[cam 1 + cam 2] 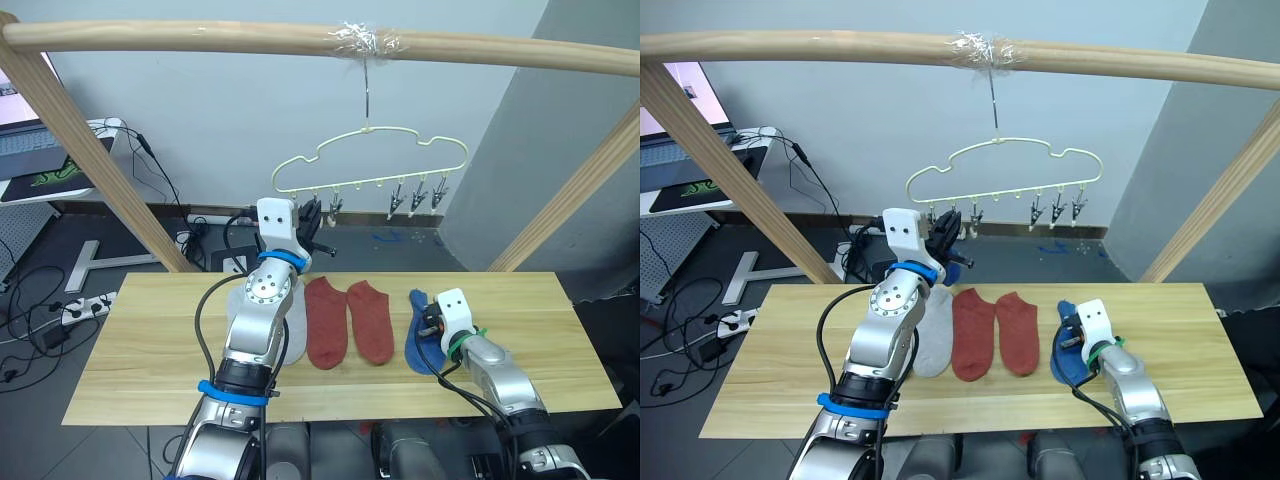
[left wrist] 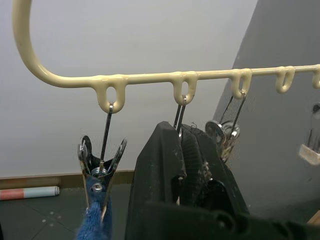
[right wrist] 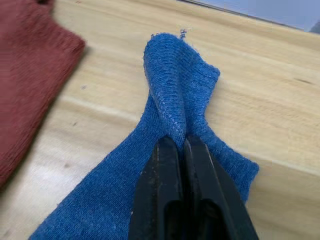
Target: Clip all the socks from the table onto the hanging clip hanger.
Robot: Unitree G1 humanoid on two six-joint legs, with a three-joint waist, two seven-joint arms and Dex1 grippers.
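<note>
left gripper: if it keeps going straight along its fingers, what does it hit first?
Probably the hanger itself. The left gripper points about level at it, its fingertips right at the second clip's wire, with the bar just above. Beyond that is only the pale wall. Depth is hard to judge.

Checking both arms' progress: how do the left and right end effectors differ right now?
The left end effector is raised at the clip hanger, closed around a metal clip; the right end effector is low on the table, pinching a blue sock. Both have black fingers, shut.
</note>
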